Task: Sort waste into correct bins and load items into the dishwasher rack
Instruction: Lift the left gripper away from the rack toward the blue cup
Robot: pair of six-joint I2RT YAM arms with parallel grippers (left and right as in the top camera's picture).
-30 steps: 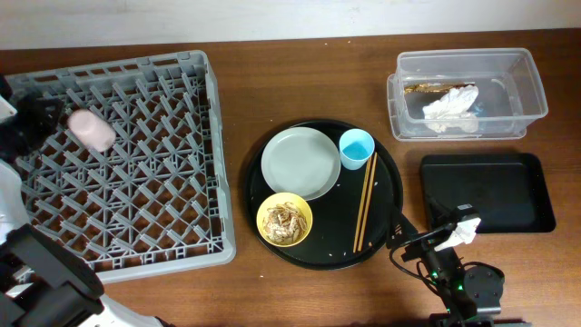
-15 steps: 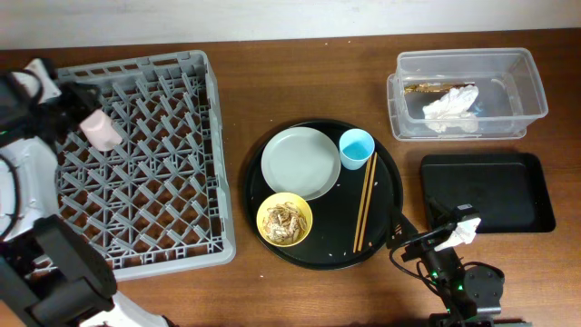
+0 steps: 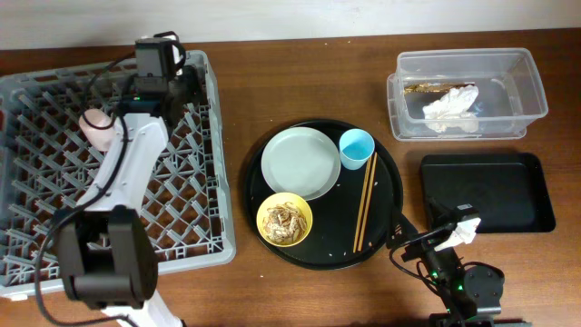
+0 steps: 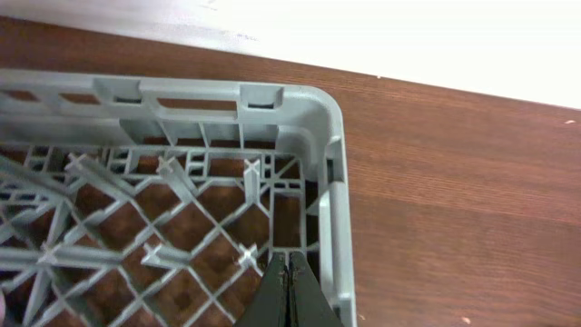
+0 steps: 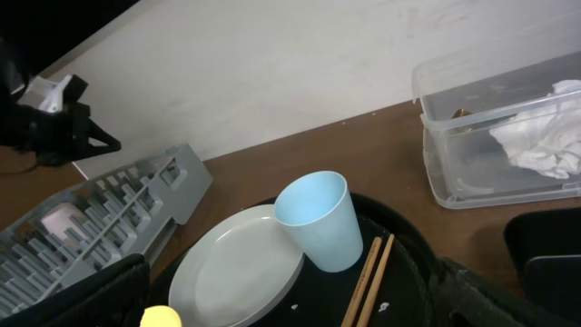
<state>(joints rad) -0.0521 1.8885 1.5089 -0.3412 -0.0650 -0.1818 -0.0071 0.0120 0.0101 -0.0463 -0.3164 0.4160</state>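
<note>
The overhead view gives you the whole layout. The dishwasher rack (image 3: 221, 163) sits on the left of the counter (image 3: 300, 73). The pink cup (image 3: 97, 129) lies among its pegs toward the far left, apparently tipped on its side, though the arm beside it makes that hard to judge. At the centre, the round black tray (image 3: 386, 213) carries four things:
- The plate (image 3: 300, 162) is on its far left.
- The blue cup (image 3: 356, 148) stands just right of the plate.
- The chopsticks (image 3: 365, 202) lie side by side, running from near to far.
- The yellow bowl (image 3: 261, 218) is at the near left, with the scraps (image 3: 285, 221) heaped inside it.

On the right, the clear tub (image 3: 536, 91) holds a white tissue (image 3: 449, 104). The shallow black tray (image 3: 490, 191) lies nearer you.

The left wrist view shows none of that, only the rack's far right corner and bare wood beyond it. What it does show is your left tool (image 4: 289, 259): its fingers are pressed together with nothing between them, the tips over the corner cell just inside the right wall.

The right wrist view looks low across the round tray. It shows the blue cup standing upright, which the overhead also shows. Your right tool (image 3: 419, 227) sits at the near edge, between the round tray and the shallow black tray. Its fingers are spread wide and hold nothing.
</note>
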